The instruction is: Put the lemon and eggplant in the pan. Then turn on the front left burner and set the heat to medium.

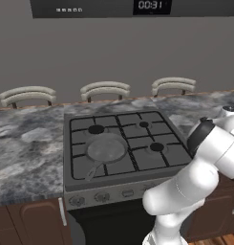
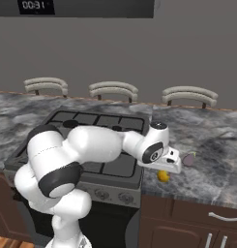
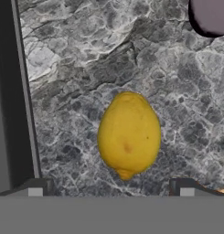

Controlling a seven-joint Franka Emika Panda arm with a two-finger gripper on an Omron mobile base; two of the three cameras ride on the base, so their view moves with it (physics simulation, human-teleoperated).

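The yellow lemon (image 3: pixel 128 135) lies on the granite counter right of the stove, also seen as a small yellow ball (image 2: pixel 163 176). My gripper (image 3: pixel 109 189) hangs open directly above it, the fingertips (image 3: pixel 35 188) spread wider than the fruit and not touching it. Beneath the white hand in the right base view sits the same lemon. The greyish-purple eggplant (image 2: pixel 189 158) rests just beyond the lemon; its rounded end shows in the hand view's corner (image 3: pixel 213 16). The grey pan (image 1: pixel 106 148) sits empty over the front left burner, hiding it, handle toward the stove's front.
The stove's (image 1: pixel 137 141) other burners are bare. Its knobs (image 1: pixel 101 196) line the front panel. The stove's dark side edge (image 3: pixel 8 91) runs close beside the lemon. Chair backs (image 2: pixel 190 95) stand behind the counter. My arm (image 2: pixel 91 145) spans the stove's right half.
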